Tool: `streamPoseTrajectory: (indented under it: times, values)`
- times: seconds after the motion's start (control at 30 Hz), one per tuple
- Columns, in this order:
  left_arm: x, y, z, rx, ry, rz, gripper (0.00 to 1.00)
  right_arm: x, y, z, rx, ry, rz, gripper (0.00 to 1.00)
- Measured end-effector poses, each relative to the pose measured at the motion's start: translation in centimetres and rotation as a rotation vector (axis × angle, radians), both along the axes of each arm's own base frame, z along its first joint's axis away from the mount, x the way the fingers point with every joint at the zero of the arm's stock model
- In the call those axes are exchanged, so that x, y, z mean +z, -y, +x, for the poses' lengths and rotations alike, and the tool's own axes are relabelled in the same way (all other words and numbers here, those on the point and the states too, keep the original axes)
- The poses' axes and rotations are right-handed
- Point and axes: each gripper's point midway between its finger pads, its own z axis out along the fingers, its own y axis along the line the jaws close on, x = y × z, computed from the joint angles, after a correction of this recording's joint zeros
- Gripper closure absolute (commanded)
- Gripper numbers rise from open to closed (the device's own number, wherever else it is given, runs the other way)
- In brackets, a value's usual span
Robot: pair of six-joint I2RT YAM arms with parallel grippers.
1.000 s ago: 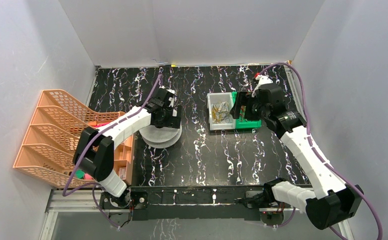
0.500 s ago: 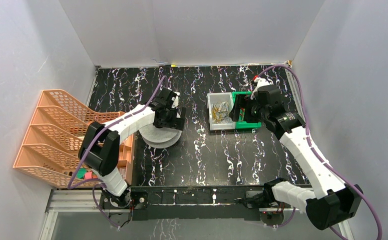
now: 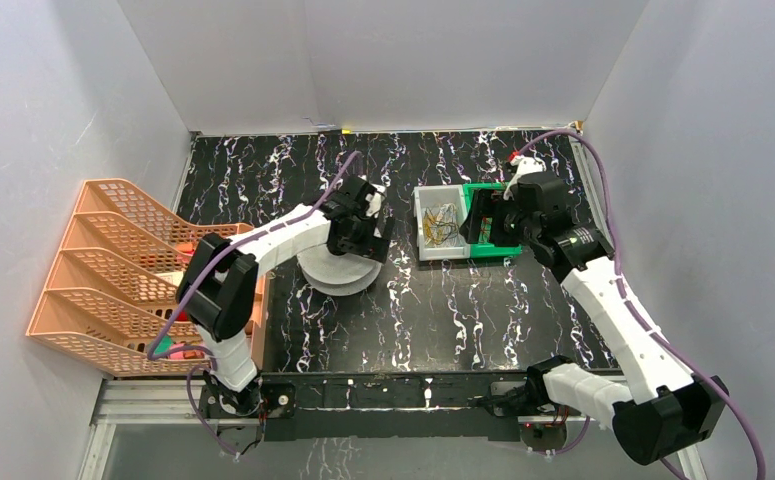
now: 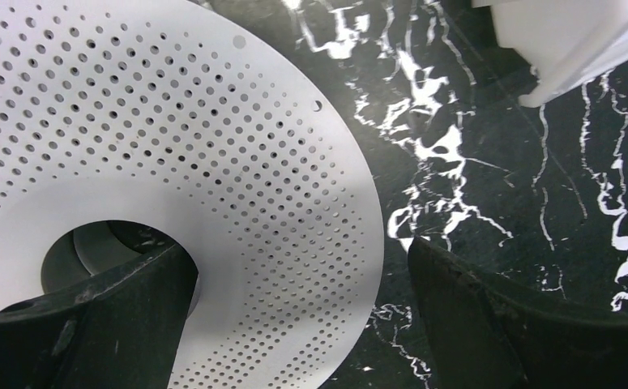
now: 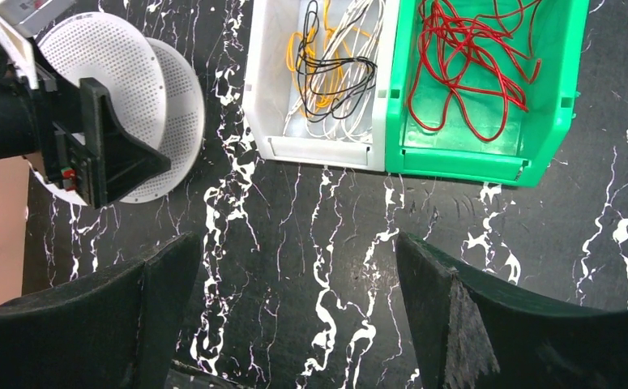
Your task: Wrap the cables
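Red cables (image 5: 466, 63) are lying loose in the green bin (image 5: 456, 158), right next to the white bin (image 5: 318, 150) w/ yellow, black & white wires. Our right gripper (image 5: 294, 251) hangs above the marble table (image 5: 537, 243) in front of both bins, jaws spread wide, nothing in them. Left gripper (image 4: 294, 271) is over the perforated white disc (image 4: 173, 121), jaws also wide apart & empty.

Cables (image 5: 461, 50) in bin (image 5: 456, 164) right of tray (image 5: 318, 151)
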Motion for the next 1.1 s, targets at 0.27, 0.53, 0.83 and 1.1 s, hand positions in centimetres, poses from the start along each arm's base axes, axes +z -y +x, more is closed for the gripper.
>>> streamPoseTrajectory:
  times: [0.27,0.53,0.83,1.1]
  values:
    - [0.1,4.4,-0.7,-0.096,0.012,-0.011,0.02,0.6,0.9,-0.4,-0.042,0.017,-0.009,0.02]
    - [0.0,5.4,-1.8,-0.128,0.019,0.010,0.02,0.5,1.6,-0.5,-0.072,0.016,-0.031,0.02]
    - [3.2,4.1,-2.0,-0.112,0.076,0.016,0.02,-1.4,1.2,0.4,-0.072,-0.049,-0.055,0.11]
    - [9.8,2.4,-3.5,-0.125,0.215,-0.081,0.02,-3.2,1.6,3.7,-0.143,-0.079,-0.137,0.19]
